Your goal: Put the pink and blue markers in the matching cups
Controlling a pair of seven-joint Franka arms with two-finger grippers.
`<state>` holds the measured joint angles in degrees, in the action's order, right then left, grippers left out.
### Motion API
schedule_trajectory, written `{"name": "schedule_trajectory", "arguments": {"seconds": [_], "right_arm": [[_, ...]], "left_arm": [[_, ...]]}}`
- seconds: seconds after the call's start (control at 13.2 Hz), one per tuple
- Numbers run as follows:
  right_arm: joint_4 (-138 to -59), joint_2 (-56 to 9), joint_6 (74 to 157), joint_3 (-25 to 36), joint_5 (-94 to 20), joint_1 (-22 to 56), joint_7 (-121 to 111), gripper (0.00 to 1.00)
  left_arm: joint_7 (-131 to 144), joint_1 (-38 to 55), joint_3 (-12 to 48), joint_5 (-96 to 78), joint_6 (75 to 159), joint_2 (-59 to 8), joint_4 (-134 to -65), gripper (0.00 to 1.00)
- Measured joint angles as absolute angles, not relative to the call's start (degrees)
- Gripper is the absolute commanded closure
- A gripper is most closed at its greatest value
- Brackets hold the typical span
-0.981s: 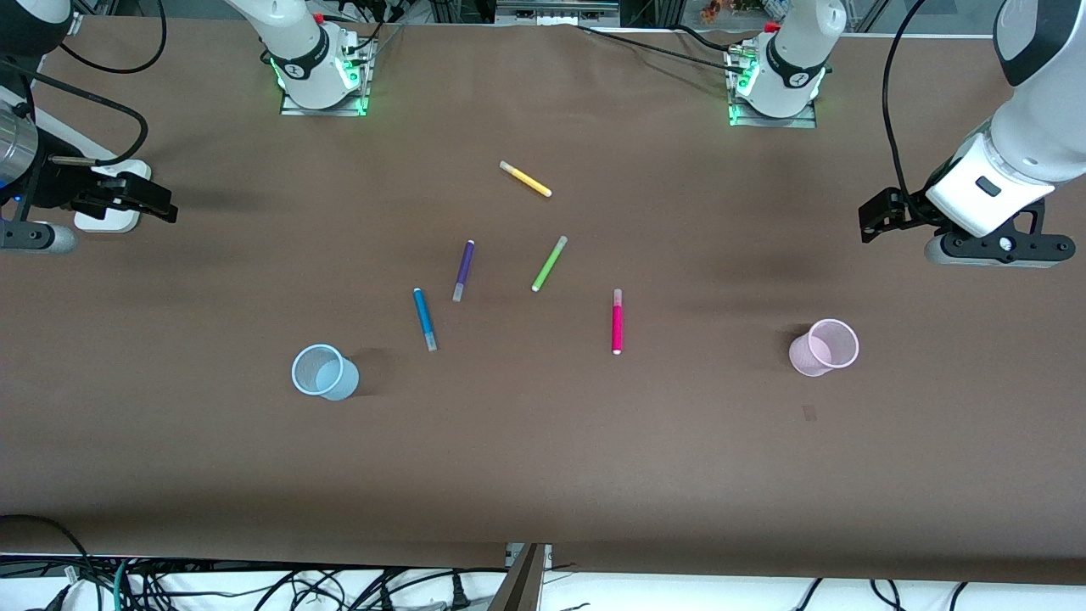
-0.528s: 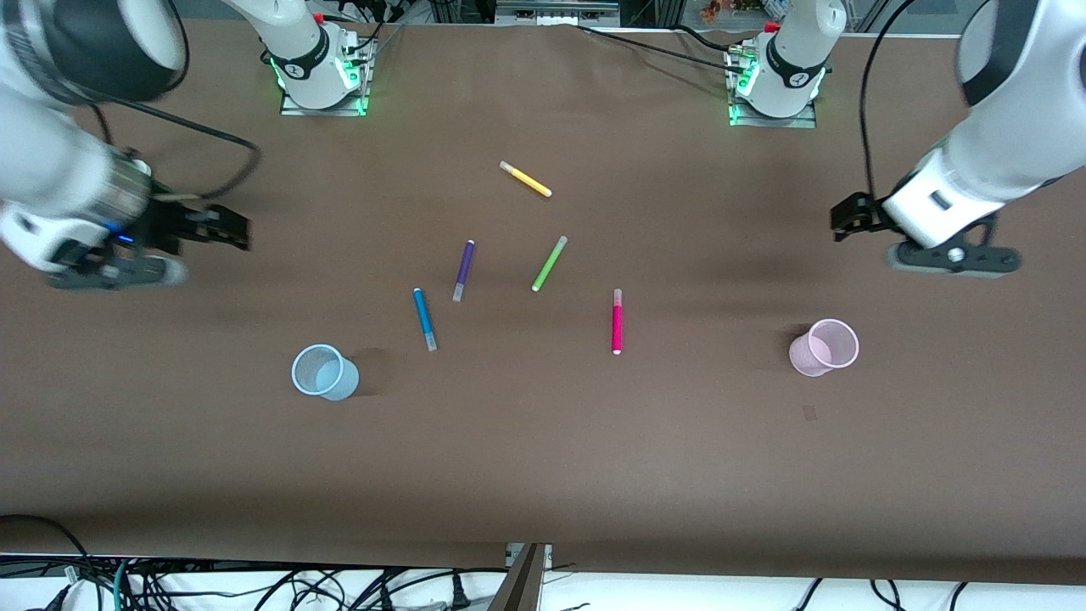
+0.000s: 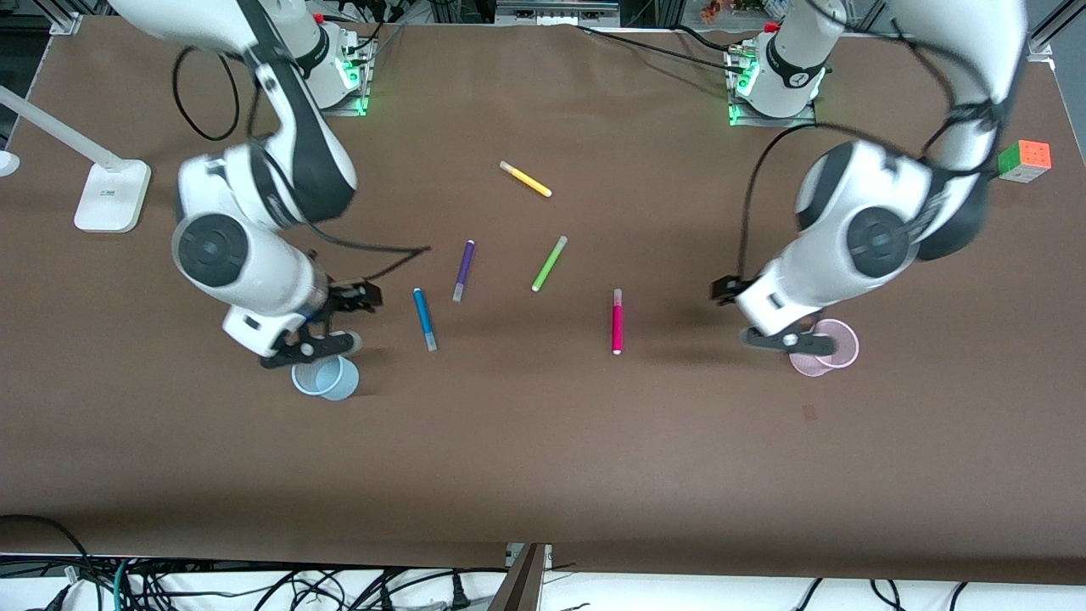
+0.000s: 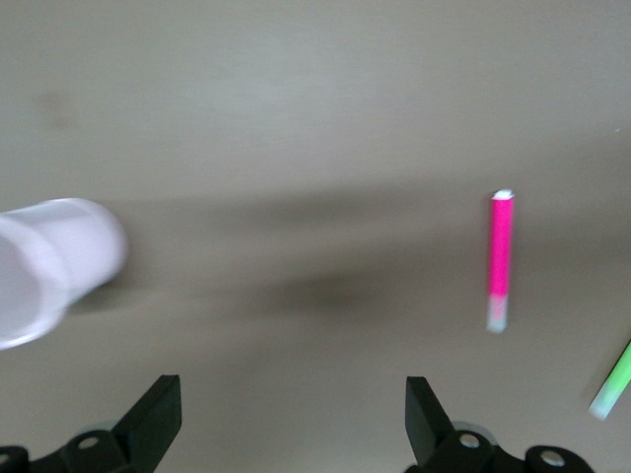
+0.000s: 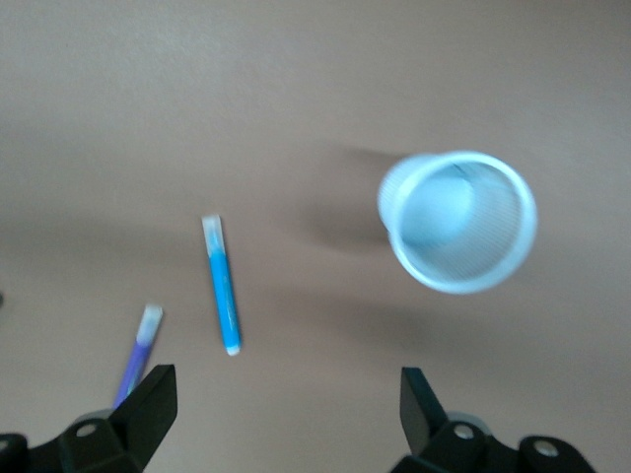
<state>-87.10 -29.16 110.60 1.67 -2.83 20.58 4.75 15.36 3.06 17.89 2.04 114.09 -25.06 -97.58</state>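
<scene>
Markers number five (one pink (image 3: 617, 322), one blue (image 3: 424, 319)), cups two; both claws (image 4: 294, 426) (image 5: 286, 422) spread, empty.

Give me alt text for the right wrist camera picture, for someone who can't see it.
The right tool, fingers open and empty, hangs over a brown table between a blue marker lying flat and an upright pale blue cup with nothing in it. A purple marker lies beside the blue one, partly hidden by one finger.
</scene>
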Motion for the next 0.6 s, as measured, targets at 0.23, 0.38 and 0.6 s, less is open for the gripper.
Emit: {"name": "schedule_trajectory", "arguments": {"seconds": [0.23, 0.38, 0.6], "right_arm": [[-87.0, -34.9, 117.2, 1.7, -4.6, 21.9, 4.7, 0.0], [-87.0, -38.3, 120.5, 1.6, -4.7, 23.6, 4.7, 0.0], [-86.9, -41.6, 122.9, 1.6, -4.7, 26.0, 4.9, 0.0]], "left_arm": [[26.0, 10.2, 18.2, 2.2, 123.7, -30.9, -99.8, 0.0], [31.6, 14.5, 18.1, 5.2, 129.9, -33.4, -102.9, 0.0], [33.0, 15.7, 18.1, 7.9, 135.5, -35.8, -104.6, 0.0]]}}
